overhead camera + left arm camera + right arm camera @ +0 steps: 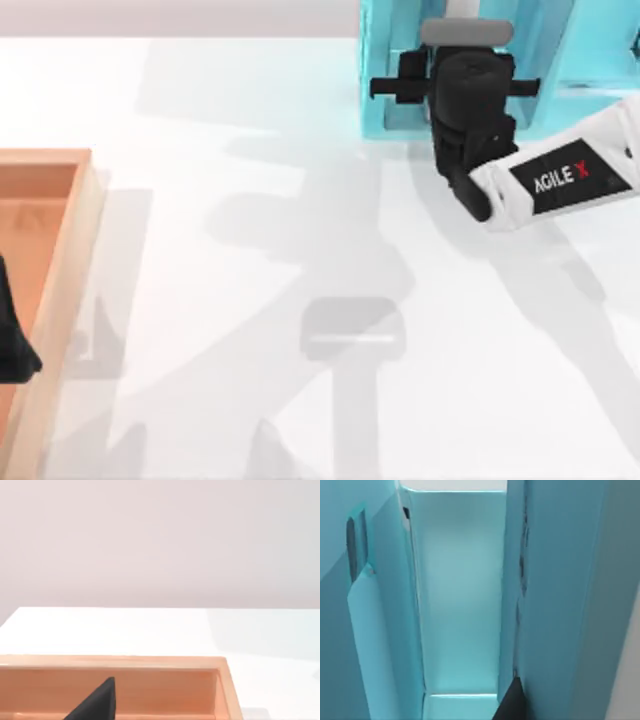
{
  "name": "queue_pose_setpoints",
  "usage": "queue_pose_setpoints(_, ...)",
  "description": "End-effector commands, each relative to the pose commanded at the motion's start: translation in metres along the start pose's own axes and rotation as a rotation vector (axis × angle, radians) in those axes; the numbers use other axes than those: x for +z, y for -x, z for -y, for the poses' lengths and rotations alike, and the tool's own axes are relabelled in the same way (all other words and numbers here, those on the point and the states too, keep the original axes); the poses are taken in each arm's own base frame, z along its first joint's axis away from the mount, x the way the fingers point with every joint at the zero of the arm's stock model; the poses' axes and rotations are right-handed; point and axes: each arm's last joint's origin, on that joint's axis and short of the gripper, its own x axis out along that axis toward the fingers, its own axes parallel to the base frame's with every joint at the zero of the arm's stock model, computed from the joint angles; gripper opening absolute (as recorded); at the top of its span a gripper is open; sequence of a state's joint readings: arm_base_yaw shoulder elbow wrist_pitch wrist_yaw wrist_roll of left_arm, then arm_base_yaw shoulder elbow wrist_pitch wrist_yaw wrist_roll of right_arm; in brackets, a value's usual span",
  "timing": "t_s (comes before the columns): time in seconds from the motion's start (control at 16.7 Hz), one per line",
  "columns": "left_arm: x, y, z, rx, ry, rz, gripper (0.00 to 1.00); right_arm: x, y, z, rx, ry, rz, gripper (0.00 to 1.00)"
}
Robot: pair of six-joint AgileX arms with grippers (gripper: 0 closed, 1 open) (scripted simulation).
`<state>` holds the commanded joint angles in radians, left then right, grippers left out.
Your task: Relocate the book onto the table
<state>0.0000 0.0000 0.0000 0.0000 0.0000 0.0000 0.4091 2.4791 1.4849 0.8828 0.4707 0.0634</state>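
Observation:
The book (560, 605) stands upright as a darker teal-blue slab inside a compartment of the lighter cyan shelf (460, 580). My right gripper (465, 70) reaches into that shelf (385, 70) at the back right of the table (250, 150), close beside the book. From above, the black wrist covers the book. My left gripper (12, 345) is parked at the left edge, over the wooden tray. Its dark tip (95, 702) shows in front of the tray's inner wall.
An orange-brown wooden tray (60, 200) with a raised rim (150, 662) lies along the table's left side. The white right arm (560, 180) slants in from the right. Wide bare white surface spreads between tray and shelf.

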Motion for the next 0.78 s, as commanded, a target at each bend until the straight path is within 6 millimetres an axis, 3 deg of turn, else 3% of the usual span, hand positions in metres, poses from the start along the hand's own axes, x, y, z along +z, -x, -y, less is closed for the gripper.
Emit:
queue_pose_setpoints(0.18,0.0000,0.0000,0.0000,0.000,0.000,0.000,1.00,0.0000,0.0000,0.0000,0.000,0.000,0.000,0.02)
queue_pose_setpoints(0.24,0.0000,0.0000,0.0000,0.000,0.000,0.000,1.00,0.0000,0.0000,0.0000,0.000,0.000,0.000,0.00)
queue_pose_setpoints(0.78,0.0000,0.0000,0.0000,0.000,0.000,0.000,1.00,0.0009,0.0007,-0.0003,0.000,-0.001,0.000,0.00)
